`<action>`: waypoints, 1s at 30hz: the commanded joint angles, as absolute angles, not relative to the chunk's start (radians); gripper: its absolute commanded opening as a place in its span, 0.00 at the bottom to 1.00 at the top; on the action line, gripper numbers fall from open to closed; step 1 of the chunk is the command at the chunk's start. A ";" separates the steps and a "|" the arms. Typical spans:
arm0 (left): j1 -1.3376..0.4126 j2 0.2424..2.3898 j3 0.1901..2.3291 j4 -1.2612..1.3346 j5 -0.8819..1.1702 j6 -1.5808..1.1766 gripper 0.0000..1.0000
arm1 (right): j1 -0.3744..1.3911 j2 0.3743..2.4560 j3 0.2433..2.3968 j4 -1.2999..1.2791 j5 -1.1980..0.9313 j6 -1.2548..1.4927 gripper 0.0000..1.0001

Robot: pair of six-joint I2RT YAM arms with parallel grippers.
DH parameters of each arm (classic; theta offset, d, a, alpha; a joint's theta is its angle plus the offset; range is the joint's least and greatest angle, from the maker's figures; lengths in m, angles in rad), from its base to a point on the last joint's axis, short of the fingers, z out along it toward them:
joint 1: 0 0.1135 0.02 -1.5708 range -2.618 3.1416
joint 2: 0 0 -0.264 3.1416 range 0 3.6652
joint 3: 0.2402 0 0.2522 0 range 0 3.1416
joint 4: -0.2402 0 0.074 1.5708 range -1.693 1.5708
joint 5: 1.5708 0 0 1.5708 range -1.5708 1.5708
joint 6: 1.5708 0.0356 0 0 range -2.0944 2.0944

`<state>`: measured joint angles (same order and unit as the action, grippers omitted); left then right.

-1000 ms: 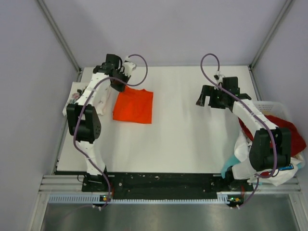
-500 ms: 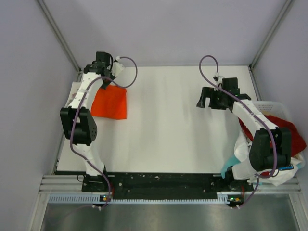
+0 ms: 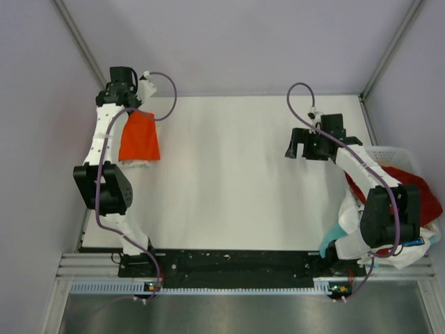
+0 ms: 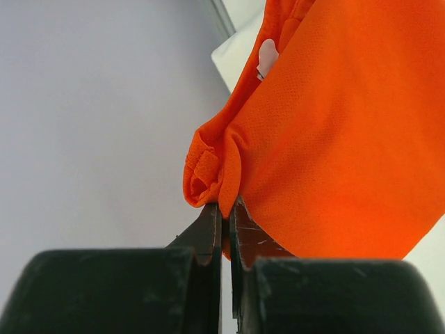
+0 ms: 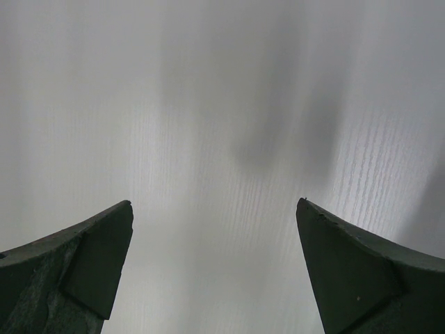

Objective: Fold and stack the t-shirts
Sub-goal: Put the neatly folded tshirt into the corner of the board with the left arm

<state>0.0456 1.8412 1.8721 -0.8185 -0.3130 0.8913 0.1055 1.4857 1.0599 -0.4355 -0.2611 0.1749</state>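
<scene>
Since the earlier frames the left arm has swung farther left and back, carrying the orange t-shirt (image 3: 138, 137) from mid-table toward the far left corner; right arm unchanged. Overhead view: left gripper (image 3: 124, 95) sits over the far left corner of the table (image 3: 236, 174), shirt hanging below it as a narrow folded panel, its lower edge over a white cloth (image 3: 136, 163) at the table's left side. Right gripper (image 3: 302, 145) hovers over bare table on the right, holding nothing. A white basket (image 3: 386, 152) at the right edge holds a dark red t-shirt (image 3: 417, 191). Left wrist view: left gripper (image 4: 225, 223) fingers pressed together, pinching a bunched hem of the orange shirt (image 4: 327, 139), which drapes away from the fingertips. Right wrist view: right gripper (image 5: 215, 209) fingers spread wide, only white table surface (image 5: 222, 104) between them.
</scene>
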 commanded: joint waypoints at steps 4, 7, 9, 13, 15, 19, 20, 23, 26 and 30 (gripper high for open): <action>0.095 1.853 1.954 -0.756 -0.341 0.963 0.00 | 0.095 1.442 1.063 -0.419 -0.250 0.153 0.99; 0.113 1.870 1.971 -0.752 -0.321 0.969 0.00 | 0.095 1.440 1.062 -0.422 -0.239 0.147 0.99; 0.126 1.891 1.973 -0.746 -0.310 0.985 0.00 | 0.095 1.440 1.062 -0.423 -0.239 0.144 0.99; 0.130 1.962 1.970 -0.721 -0.288 1.008 0.00 | 0.095 1.445 1.063 -0.423 -0.244 0.141 0.99; 0.133 2.015 1.973 -0.674 -0.310 1.020 0.00 | 0.097 1.445 1.068 -0.423 -0.245 0.144 0.99; 0.149 2.156 2.058 -0.525 -0.440 1.038 0.00 | 0.095 1.439 1.072 -0.431 -0.249 0.138 0.99; 0.155 2.204 2.119 -0.487 -0.492 1.042 0.00 | 0.097 1.436 1.072 -0.434 -0.247 0.137 0.99; 0.170 2.314 2.238 -0.411 -0.601 1.058 0.24 | 0.095 1.428 1.072 -0.439 -0.249 0.130 0.99; 0.160 2.342 2.234 -0.357 -0.650 1.068 0.65 | 0.098 1.417 1.065 -0.440 -0.248 0.126 0.99; 0.123 2.226 2.081 -0.439 -0.569 0.979 0.67 | 0.095 1.413 1.057 -0.442 -0.250 0.123 0.99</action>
<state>0.1562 2.3627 2.1639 -0.4698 -0.5735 1.0451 0.1055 1.4582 1.0599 -0.4541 -0.2512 0.1425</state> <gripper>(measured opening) 0.667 0.987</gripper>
